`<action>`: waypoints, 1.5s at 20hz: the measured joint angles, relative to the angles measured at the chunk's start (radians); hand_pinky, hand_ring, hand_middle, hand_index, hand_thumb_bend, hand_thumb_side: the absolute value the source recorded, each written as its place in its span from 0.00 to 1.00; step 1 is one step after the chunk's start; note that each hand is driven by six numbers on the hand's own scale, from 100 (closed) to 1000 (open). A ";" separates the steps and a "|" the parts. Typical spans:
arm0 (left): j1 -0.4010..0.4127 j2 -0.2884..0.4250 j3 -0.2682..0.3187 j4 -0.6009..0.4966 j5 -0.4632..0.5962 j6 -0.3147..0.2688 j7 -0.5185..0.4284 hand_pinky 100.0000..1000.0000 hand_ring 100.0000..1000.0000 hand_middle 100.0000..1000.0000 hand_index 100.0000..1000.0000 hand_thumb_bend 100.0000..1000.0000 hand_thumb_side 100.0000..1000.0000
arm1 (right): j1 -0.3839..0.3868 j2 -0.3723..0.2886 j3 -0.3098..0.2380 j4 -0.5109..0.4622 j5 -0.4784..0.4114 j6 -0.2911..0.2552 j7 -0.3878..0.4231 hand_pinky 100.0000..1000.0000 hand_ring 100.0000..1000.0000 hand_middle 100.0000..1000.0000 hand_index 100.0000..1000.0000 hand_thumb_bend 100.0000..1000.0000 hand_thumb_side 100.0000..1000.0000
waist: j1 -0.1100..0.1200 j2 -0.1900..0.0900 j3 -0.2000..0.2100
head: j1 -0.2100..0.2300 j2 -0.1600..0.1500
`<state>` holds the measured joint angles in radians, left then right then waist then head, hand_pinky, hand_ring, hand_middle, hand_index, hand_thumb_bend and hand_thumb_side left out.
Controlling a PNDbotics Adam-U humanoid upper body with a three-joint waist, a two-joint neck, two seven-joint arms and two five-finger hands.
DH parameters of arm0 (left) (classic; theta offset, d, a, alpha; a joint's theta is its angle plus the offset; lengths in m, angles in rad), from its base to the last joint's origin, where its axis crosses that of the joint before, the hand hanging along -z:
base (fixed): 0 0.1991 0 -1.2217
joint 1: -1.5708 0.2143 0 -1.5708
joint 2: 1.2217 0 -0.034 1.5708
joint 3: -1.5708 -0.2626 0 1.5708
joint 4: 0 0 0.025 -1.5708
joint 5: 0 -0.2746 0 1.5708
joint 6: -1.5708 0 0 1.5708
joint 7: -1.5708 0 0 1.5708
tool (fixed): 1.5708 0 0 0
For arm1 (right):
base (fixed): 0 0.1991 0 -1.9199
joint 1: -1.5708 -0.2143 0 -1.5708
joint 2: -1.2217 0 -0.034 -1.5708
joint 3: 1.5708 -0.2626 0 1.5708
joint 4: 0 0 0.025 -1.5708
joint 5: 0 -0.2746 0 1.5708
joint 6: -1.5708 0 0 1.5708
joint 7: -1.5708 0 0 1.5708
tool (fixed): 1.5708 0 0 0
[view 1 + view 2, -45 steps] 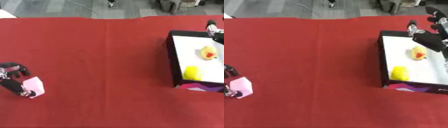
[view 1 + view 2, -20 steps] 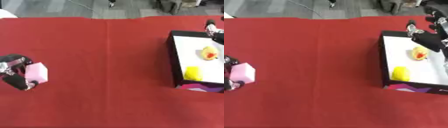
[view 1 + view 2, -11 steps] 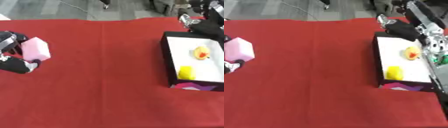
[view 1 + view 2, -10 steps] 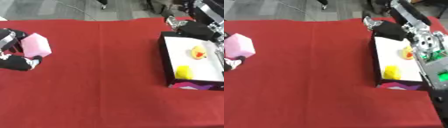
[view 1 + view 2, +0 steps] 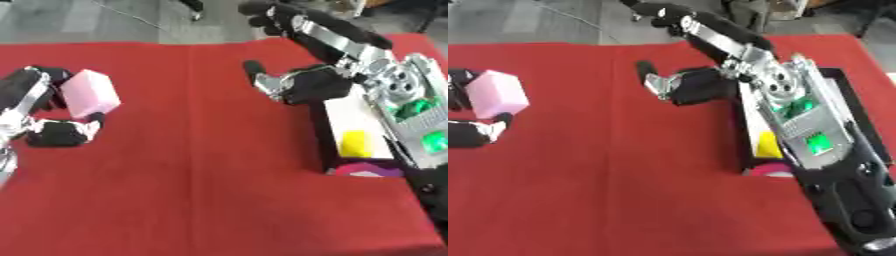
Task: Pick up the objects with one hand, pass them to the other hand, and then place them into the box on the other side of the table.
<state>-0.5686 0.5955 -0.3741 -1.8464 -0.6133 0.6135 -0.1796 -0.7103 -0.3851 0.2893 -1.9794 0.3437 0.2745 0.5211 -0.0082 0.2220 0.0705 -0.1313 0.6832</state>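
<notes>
A pale pink block (image 5: 90,93) is held above the red table at the far left, pinched between the fingers and thumb of my left hand (image 5: 28,102). My right hand (image 5: 317,84) hangs open over the table's middle right, fingers spread and pointing away, thumb turned towards the block, with a wide gap between them. The black box (image 5: 320,141) with a white inside stands at the right edge. My right forearm hides most of it. A yellow thing (image 5: 353,142) shows inside the box.
The red cloth (image 5: 201,190) covers the whole table, with grey floor beyond its far edge. The box's near wall shows a magenta patch (image 5: 362,169). My right forearm (image 5: 815,145), with green lights on it, crosses the right side of the view.
My left hand has lifted the pink block off the table and carried it away from me. My right arm has swung in from the right, over the box, towards the middle. The camera has shifted.
</notes>
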 measured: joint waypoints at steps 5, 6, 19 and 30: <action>-0.002 -0.031 -0.026 0.009 -0.032 -0.064 0.059 0.54 0.47 0.41 0.53 0.00 0.10 | -0.030 0.044 0.040 0.002 0.044 -0.013 0.071 1.00 1.00 1.00 1.00 0.00 0.13 | -0.004 0.000 0.000 | -0.008 0.000; -0.002 -0.037 -0.031 0.013 -0.039 -0.078 0.069 0.54 0.47 0.41 0.53 0.00 0.11 | -0.035 0.052 0.046 0.003 0.051 -0.015 0.080 1.00 1.00 1.00 1.00 0.00 0.12 | -0.005 0.000 0.000 | -0.009 0.000; -0.012 -0.085 -0.073 0.025 -0.049 -0.181 0.136 0.51 0.44 0.36 0.47 0.00 0.21 | -0.104 0.131 0.108 0.063 0.111 -0.045 0.168 1.00 1.00 1.00 1.00 0.00 0.05 | -0.006 0.000 0.000 | -0.012 0.002; -0.014 -0.092 -0.091 0.002 0.011 -0.231 0.177 0.51 0.43 0.35 0.46 0.00 0.23 | -0.135 0.165 0.125 0.119 0.191 -0.055 0.181 1.00 1.00 1.00 1.00 0.00 0.00 | -0.009 0.000 0.000 | -0.017 0.008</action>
<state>-0.5827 0.5034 -0.4648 -1.8443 -0.6027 0.3820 -0.0030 -0.8451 -0.2201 0.4141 -1.8605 0.5343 0.2197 0.7022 -0.0175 0.2219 0.0708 -0.1481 0.6916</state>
